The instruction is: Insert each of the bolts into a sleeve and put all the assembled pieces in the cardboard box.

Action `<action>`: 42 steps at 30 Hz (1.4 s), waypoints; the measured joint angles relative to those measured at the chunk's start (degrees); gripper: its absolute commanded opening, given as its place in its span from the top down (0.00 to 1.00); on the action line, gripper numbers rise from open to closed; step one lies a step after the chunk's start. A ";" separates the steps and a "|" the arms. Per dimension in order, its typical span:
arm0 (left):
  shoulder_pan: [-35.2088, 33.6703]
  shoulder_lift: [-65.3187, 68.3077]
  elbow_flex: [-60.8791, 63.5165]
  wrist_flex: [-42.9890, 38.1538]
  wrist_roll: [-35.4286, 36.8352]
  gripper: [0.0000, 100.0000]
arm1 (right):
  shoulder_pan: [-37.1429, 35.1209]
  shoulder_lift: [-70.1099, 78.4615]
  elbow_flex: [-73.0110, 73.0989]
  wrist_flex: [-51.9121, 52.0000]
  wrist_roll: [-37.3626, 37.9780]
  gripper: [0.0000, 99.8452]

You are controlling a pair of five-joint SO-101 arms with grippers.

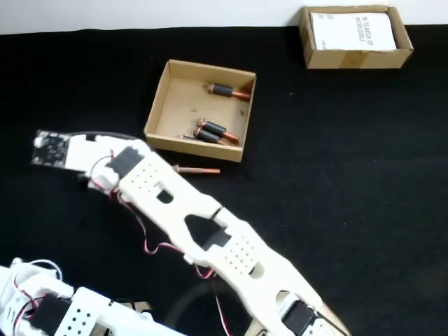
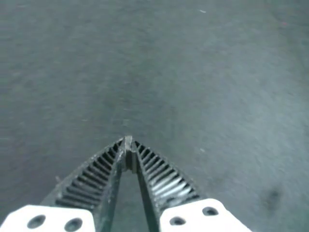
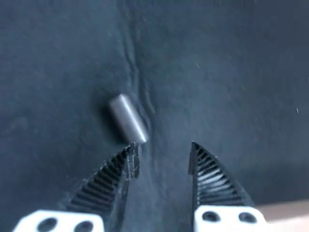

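Bolt [image 1: 197, 169] before box [image 1: 178, 101] — seemingly apart

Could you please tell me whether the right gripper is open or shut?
Open: the right gripper shows its fingertips apart, black table between them, a sleeve lying just beyond one tip.

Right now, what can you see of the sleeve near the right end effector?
The sleeve is a short, smooth grey cylinder lying on its side on the black cloth, beside a wrinkle. Nothing sticks out of it. It lies just outside the open right end effector, one end close to a fingertip; contact cannot be told.
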 measured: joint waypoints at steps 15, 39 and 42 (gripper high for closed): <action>-2.11 0.00 0.00 0.00 -0.09 0.99 | -1.41 10.64 -3.16 -8.79 0.00 0.85; -2.02 0.00 0.09 0.00 -0.18 0.99 | 0.09 25.85 -39.56 4.66 0.00 0.99; -1.93 0.00 0.09 0.00 -0.18 0.99 | 1.32 21.71 -42.11 8.26 -1.05 0.99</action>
